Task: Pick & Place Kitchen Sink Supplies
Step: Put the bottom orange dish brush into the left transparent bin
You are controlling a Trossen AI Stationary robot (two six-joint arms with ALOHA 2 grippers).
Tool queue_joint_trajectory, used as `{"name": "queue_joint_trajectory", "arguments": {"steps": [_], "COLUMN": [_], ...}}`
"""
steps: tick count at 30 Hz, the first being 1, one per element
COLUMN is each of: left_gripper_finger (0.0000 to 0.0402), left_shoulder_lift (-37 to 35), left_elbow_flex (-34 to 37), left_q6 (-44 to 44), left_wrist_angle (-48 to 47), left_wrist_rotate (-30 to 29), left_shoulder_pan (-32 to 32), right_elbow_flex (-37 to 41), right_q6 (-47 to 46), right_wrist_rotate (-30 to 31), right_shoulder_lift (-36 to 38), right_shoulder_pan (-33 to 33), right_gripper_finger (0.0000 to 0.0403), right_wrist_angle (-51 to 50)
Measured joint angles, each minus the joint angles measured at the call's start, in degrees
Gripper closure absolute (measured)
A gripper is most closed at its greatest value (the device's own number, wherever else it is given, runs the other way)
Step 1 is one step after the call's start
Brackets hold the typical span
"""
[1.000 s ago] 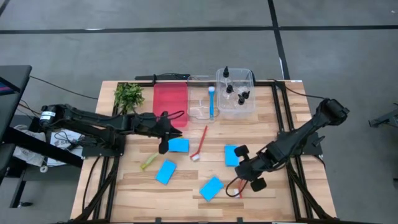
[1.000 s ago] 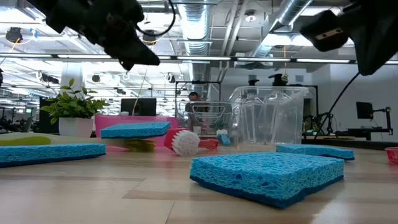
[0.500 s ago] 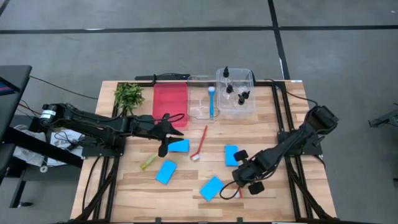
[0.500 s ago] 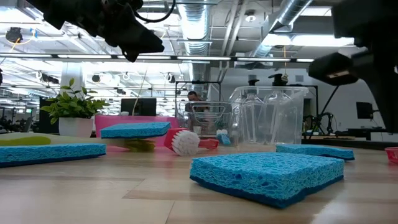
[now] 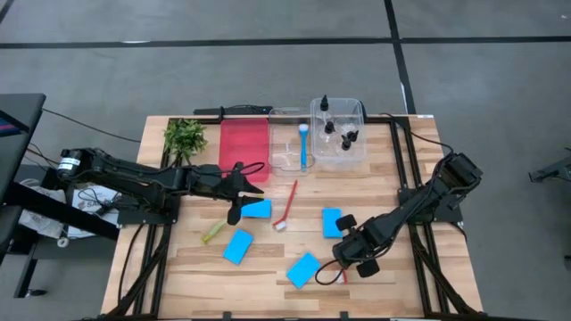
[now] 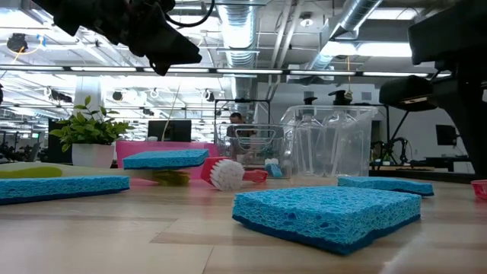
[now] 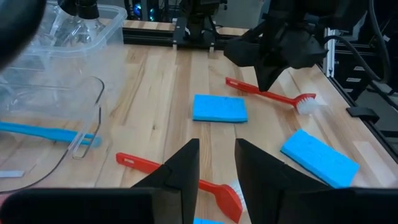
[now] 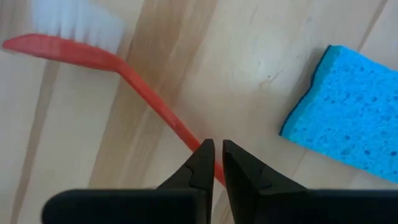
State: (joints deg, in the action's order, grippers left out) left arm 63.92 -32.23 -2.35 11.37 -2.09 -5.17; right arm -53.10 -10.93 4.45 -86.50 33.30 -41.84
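The slim red plastic brush with white bristles [image 8: 118,67] lies flat near the tabletop's [image 5: 384,276] front edge beside a flat blue sponge [image 8: 348,118], and the right gripper [image 8: 214,163], fingers barely parted, sits over its handle; next it likely must widen, straddle and pinch. The left gripper [image 7: 216,165], slightly spread and empty, hovers mid-tabletop. Only the right wrist view shows that alignment; the high view shows the clear plastic trays [image 5: 337,134].

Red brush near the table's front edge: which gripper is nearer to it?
Right. The right gripper hangs directly over the red brush's handle, fingers nearly closed. The left gripper is across the table, by a blue sponge.
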Motion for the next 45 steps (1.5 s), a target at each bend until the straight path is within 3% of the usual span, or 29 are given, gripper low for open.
{"name": "queue_joint_trajectory", "arguments": {"steps": [9, 19, 24, 31, 38, 45], "left_gripper_finger": [0.0298, 0.0298, 0.0298, 0.0298, 0.0298, 0.0298], "left_shoulder_lift": [0.0, 0.0, 0.0, 0.0, 0.0, 0.0], "left_elbow_flex": [0.0, 0.0, 0.0, 0.0, 0.0, -0.02], "left_q6": [-0.02, -0.02, -0.02, -0.02, -0.02, -0.02], "left_wrist_angle": [0.27, 0.27, 0.29, 0.28, 0.27, 0.28], "left_wrist_rotate": [0.0, 0.0, 0.0, 0.0, 0.0, 0.0], "left_shoulder_pan": [0.0, 0.0, 0.0, 0.02, 0.0, 0.02], "right_elbow_flex": [-6.03, -8.15, -8.15, -8.15, -8.15, -8.15], "right_q6": [-1.0, 6.67, 5.15, -3.08, -1.88, 7.56], "right_wrist_rotate": [-0.11, 0.21, 4.73, 4.64, 4.63, 4.61], "right_shoulder_lift": [0.01, 0.04, 0.04, 0.04, 0.04, 0.04], "right_shoulder_pan": [0.0, 0.0, -0.12, -2.23, -2.24, -1.62], "right_gripper_finger": [0.038, 0.0387, 0.0371, 0.0342, 0.0318, 0.0299], "right_wrist_angle": [-9.28, -8.49, -8.51, -8.9, -8.94, -11.11]}}
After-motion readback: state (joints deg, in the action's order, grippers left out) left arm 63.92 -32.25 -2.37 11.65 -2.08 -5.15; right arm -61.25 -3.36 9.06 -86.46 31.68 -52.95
